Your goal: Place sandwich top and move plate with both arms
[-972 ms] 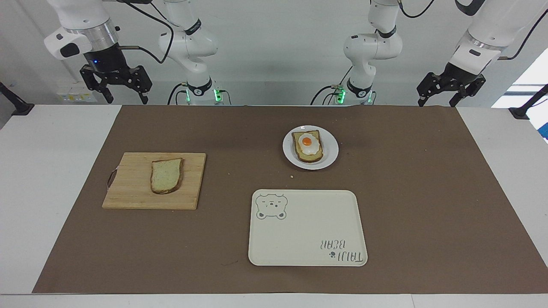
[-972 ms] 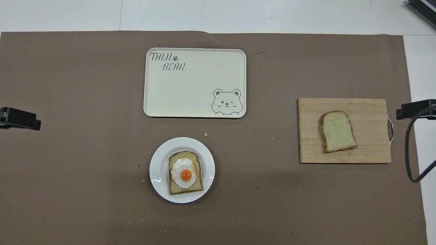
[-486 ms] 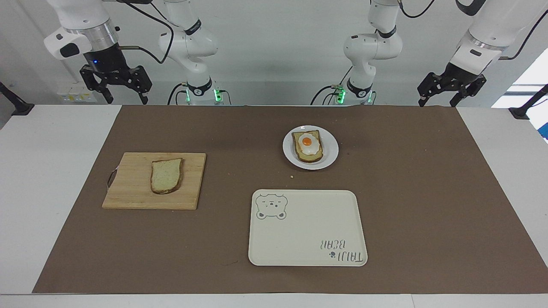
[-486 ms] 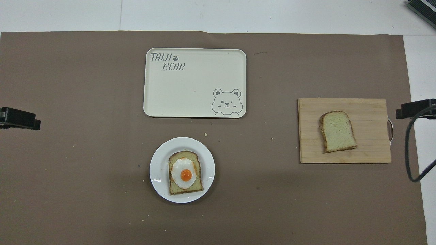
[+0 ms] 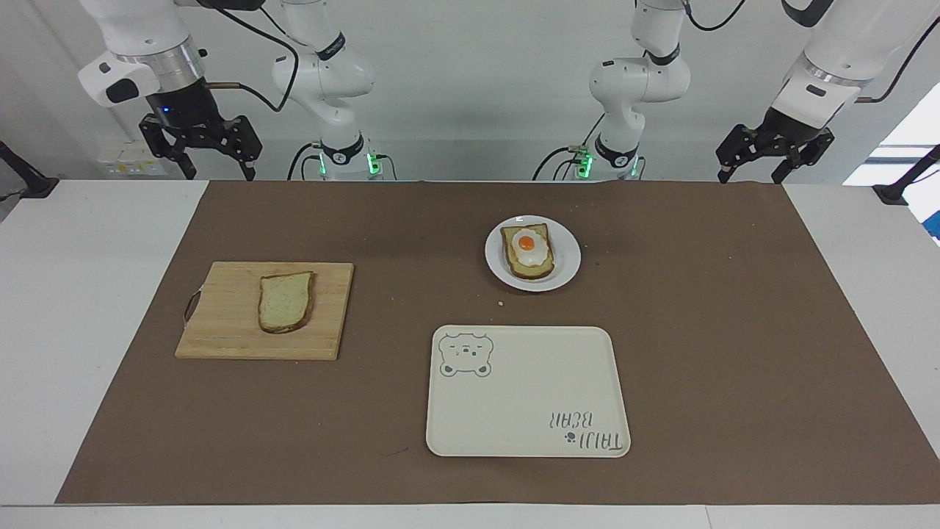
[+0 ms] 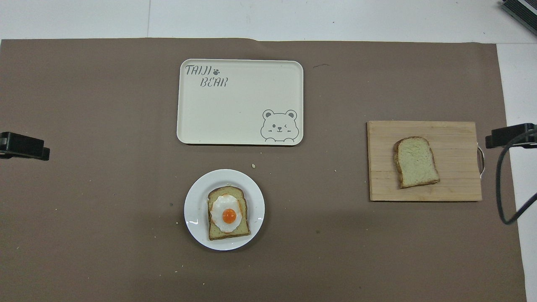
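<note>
Both empty, open end effectors, right (image 5: 200, 150) and left (image 5: 771, 156), wait at the bench's robot edge; the sandwich top (image 5: 285, 301) wants gentle crust-edge gripping.

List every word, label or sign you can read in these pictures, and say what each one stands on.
"TAIJI BEAR", with a small paw print after "TAIJI": printed in one corner of the cream tray, whose other printed corner carries a bear drawing.
No other readable text: the plate, the cutting board and the two bread slices bear none.
</note>
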`<state>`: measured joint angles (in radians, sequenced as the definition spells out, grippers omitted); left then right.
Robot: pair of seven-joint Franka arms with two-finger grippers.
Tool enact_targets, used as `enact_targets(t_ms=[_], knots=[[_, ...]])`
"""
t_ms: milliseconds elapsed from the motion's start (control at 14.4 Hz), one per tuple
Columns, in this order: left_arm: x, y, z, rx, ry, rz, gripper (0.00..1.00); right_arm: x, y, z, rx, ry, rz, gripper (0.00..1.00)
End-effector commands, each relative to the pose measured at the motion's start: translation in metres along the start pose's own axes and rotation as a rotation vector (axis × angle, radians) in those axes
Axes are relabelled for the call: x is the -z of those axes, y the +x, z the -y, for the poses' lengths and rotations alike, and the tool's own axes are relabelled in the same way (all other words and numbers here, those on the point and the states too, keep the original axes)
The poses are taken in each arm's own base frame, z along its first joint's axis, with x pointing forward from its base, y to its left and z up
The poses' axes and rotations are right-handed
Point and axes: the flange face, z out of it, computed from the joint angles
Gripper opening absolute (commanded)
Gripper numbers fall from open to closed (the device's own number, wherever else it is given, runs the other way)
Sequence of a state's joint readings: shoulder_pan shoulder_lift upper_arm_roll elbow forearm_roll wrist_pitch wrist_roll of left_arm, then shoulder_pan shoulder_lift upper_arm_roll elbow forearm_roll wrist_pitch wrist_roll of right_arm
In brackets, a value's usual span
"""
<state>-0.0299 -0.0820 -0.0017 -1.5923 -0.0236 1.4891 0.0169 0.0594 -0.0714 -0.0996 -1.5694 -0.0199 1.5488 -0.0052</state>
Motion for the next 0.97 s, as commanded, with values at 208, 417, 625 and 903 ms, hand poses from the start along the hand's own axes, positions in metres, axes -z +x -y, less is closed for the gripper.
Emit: enact_targets(t_ms=[208,417,625,903], knots=[[0.002,-0.005,0.003,0.009,0.003,-0.007,1.00,0.012,-0.013,-0.014,0.006,0.015,-0.009,1.00],[0.002,-0.005,0.003,0.009,0.003,-0.007,1.00,0.008,-0.019,-0.017,0.002,0.020,0.003,1.00],[0.002,-0.005,0.003,0.010,0.002,-0.009,1.00,-0.012,-0.020,-0.018,0.003,0.023,0.049,1.00],[0.002,-0.005,0.003,0.010,0.003,-0.007,1.00,-0.030,-0.013,-0.018,0.001,0.037,0.059,1.00]])
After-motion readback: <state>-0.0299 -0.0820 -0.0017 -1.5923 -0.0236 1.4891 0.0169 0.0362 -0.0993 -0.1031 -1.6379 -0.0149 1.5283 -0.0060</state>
